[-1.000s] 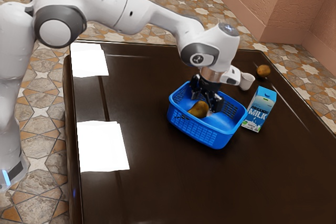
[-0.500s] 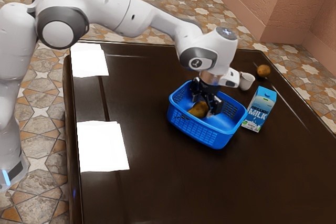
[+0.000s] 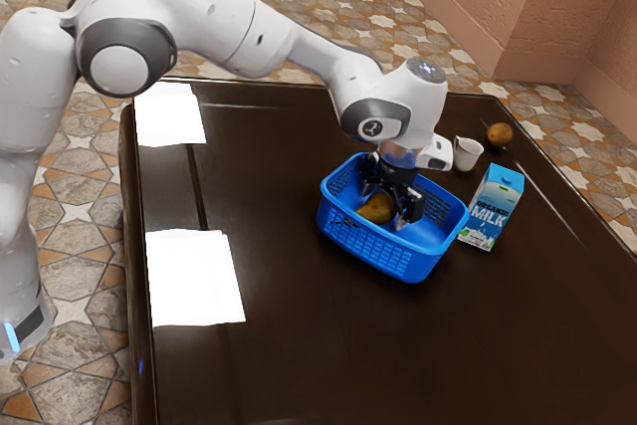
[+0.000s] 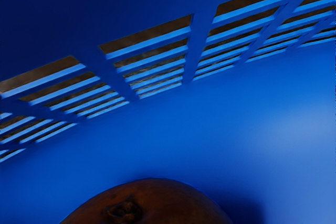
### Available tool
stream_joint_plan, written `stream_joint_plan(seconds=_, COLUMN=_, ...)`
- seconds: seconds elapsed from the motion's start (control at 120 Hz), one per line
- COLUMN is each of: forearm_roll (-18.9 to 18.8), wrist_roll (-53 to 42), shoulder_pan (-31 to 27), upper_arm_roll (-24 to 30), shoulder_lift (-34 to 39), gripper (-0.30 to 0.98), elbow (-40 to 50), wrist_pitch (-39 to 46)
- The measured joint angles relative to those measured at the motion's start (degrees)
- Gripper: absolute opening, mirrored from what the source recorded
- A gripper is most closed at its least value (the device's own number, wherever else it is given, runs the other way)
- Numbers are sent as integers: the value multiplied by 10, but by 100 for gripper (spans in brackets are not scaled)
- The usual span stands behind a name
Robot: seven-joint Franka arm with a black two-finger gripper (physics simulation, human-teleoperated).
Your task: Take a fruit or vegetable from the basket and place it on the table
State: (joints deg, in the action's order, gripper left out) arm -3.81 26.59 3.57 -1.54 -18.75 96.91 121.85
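In the basket (image 3: 370,244), the fruit (image 3: 374,210) lies by the fingers (image 3: 402,217); the gripper (image 3: 387,208) has them spread wide. Whether they touch it, I can't tell. Beyond them, toward the exterior view's right, stand a cup (image 3: 468,155), the milk (image 3: 494,208) and, farther off, a brown fruit (image 3: 500,134).

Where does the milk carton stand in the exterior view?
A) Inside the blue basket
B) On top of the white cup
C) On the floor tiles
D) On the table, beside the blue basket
D: the milk carton stands upright on the dark table, beside the blue basket.
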Motion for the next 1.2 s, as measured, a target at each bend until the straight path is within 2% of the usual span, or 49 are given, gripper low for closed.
stream_joint_plan(seconds=0.075, forearm_roll=-1, wrist_roll=1, shoulder_pan=0, upper_arm_roll=0, shoulder_lift=2, gripper=80, elbow=0, wrist_pitch=1)
stream_joint_plan(seconds=0.2, forearm_roll=-7, wrist_roll=7, shoulder_pan=3, upper_arm_roll=-4, shoulder_lift=9, gripper=58, elbow=1, wrist_pitch=1)
stream_joint_plan(seconds=0.392, forearm_roll=-11, wrist_roll=13, shoulder_pan=5, upper_arm_roll=-7, shoulder_lift=10, gripper=53, elbow=4, wrist_pitch=1)
stream_joint_plan(seconds=0.525, forearm_roll=-14, wrist_roll=12, shoulder_pan=6, upper_arm_roll=-7, shoulder_lift=19, gripper=33, elbow=17, wrist_pitch=3)
stream_joint_plan(seconds=0.867, forearm_roll=-23, wrist_roll=37, shoulder_pan=22, upper_arm_roll=-7, shoulder_lift=36, gripper=25, elbow=28, wrist_pitch=4)
stream_joint_plan(seconds=1.058, forearm_roll=-33, wrist_roll=56, shoulder_pan=43, upper_arm_roll=-11, shoulder_lift=53, gripper=25, elbow=28, wrist_pitch=3)
stream_joint_plan(seconds=1.092, forearm_roll=-39, wrist_roll=59, shoulder_pan=49, upper_arm_roll=-11, shoulder_lift=58, gripper=30, elbow=27, wrist_pitch=3)
stream_joint_plan(seconds=1.2, forearm_roll=-50, wrist_roll=66, shoulder_pan=61, upper_arm_roll=-12, shoulder_lift=80, gripper=33, elbow=27, wrist_pitch=3)
